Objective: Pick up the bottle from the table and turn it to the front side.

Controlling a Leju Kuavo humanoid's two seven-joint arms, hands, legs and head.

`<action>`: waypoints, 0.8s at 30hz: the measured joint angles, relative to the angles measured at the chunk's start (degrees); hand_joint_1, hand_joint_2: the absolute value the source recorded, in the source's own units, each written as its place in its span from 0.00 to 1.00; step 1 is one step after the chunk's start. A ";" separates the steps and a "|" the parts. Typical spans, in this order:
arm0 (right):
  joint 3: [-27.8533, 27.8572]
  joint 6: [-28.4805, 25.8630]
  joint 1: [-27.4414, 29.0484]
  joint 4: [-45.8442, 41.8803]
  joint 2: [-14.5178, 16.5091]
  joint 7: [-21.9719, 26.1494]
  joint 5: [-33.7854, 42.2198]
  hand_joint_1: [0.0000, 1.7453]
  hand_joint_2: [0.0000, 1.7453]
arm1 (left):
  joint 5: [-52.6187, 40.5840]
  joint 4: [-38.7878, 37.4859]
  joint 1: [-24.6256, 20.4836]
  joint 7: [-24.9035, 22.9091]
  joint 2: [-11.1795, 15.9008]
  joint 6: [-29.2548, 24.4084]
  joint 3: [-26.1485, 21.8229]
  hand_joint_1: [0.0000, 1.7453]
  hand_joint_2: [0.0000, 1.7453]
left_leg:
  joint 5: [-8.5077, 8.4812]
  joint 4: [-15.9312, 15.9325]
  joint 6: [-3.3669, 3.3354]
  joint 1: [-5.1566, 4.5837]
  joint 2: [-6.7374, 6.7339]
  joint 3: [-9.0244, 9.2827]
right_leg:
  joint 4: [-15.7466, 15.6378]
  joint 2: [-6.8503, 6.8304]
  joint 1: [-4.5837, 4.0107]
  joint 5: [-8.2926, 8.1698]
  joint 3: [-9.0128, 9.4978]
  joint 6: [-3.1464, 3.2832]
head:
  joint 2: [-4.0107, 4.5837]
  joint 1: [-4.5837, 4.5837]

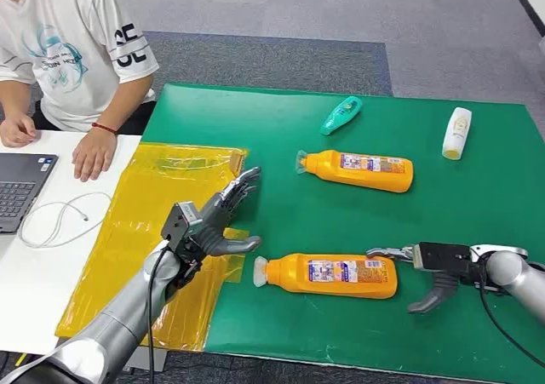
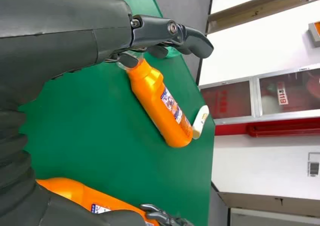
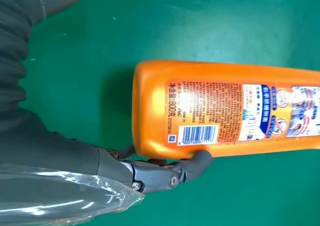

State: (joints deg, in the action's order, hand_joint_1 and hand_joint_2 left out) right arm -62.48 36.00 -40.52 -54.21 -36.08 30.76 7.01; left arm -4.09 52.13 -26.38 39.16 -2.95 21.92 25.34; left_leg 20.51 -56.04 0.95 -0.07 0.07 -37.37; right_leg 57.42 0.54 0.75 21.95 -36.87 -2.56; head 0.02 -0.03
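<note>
Two orange bottles lie on their sides on the green mat (image 1: 450, 197). The near orange bottle (image 1: 324, 275) (image 3: 226, 108) shows its barcode label facing up, cap pointing to my left. My right hand (image 1: 427, 269) is at its base with fingers spread; one finger (image 3: 166, 173) lies along the bottle's side by the base, the thumb hangs apart. My left hand (image 1: 215, 222) hovers open over the mat's left edge, a gap away from the bottle's cap. The far orange bottle (image 1: 357, 171) (image 2: 160, 103) lies beyond the left hand's fingers (image 2: 170, 33).
A teal bottle (image 1: 341, 114) and a white bottle (image 1: 456, 132) (image 2: 200, 121) lie at the back of the mat. A yellow plastic sheet (image 1: 147, 231) lies under my left arm. A person (image 1: 71, 52) sits at the white table with a laptop (image 1: 20, 188) and a cable (image 1: 61, 218).
</note>
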 joint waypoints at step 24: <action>13.29 -14.40 11.75 -7.31 8.34 -3.81 -17.93 0.00 1.00 | -1.31 -0.07 1.99 -1.80 0.23 -1.77 -1.22 0.00 1.00 | 0.01 0.01 0.03 0.04 -0.03 0.11 | 0.00 0.04 -0.05 0.01 0.09 0.03 | -0.02 -0.02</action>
State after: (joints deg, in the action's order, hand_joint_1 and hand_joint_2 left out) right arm -49.19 21.60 -28.77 -61.52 -27.74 26.96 -10.93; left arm -5.39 52.06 -24.39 37.35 -2.72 20.15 24.12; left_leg 20.52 -56.03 0.98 -0.03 0.05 -37.26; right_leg 57.42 0.58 0.70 21.97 -36.78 -2.52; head 0.01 -0.05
